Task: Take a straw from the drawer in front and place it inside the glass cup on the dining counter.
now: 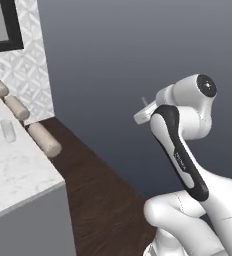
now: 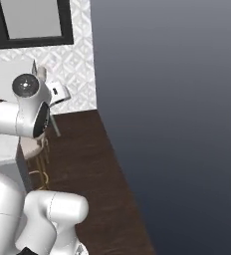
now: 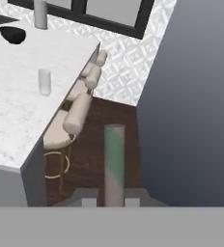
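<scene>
I had the straw [image 3: 114, 161] pinched between my two fingers, and my gripper [image 3: 110, 201] was closed on its lower end, so most of its length stood out in front of my hand. It was a plain straight tube, pale with a greenish part in the middle. I judged it very light and a little slippery, and probably easy to crush, so only a gentle squeeze was right. The hold near one end seemed good to me, because the long free end could go first into the cup.

The glass cup [image 3: 45, 81] stood upright on the dining counter [image 3: 17, 120], well apart from my hand, to the left and farther away. It was small and clear, and I thought it could tip if the straw pushed its rim from the side. Just beside the right edge of the counter there was a row of beige stools [image 3: 77, 113]. At the far end of the counter lay a black bowl [image 3: 12, 34].
</scene>
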You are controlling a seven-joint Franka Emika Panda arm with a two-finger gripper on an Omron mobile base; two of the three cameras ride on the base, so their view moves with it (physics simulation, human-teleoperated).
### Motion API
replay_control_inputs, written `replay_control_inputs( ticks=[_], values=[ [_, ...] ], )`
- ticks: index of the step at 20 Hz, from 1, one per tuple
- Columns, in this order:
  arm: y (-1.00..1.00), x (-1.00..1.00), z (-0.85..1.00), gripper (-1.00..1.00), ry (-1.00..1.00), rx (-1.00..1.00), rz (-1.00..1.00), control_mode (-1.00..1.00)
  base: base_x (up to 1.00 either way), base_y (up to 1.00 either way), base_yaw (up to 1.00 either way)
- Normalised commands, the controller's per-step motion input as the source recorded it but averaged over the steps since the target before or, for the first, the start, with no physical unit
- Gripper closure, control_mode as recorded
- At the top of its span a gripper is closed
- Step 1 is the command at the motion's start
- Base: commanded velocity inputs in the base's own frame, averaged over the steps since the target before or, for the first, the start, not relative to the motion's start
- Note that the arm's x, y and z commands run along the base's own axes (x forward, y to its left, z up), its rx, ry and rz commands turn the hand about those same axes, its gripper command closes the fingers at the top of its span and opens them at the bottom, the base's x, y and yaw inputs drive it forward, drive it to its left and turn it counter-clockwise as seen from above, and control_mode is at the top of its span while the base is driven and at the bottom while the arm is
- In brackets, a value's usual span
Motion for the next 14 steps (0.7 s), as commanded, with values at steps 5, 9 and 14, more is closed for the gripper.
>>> replay_control_inputs(
  ticks=[5, 9, 14],
  values=[
    [0.00, 0.00, 0.00, 1.00, 0.00, 0.00, 0.00, 1.00, 0.53, -0.80, 0.60],
    [0.00, 0.00, 0.00, 1.00, 0.00, 0.00, 0.00, 1.00, 0.65, -0.66, 0.61],
    [0.00, 0.00, 0.00, 1.00, 0.00, 0.00, 0.00, 1.00, 0.75, -0.61, 0.62]
  ],
)
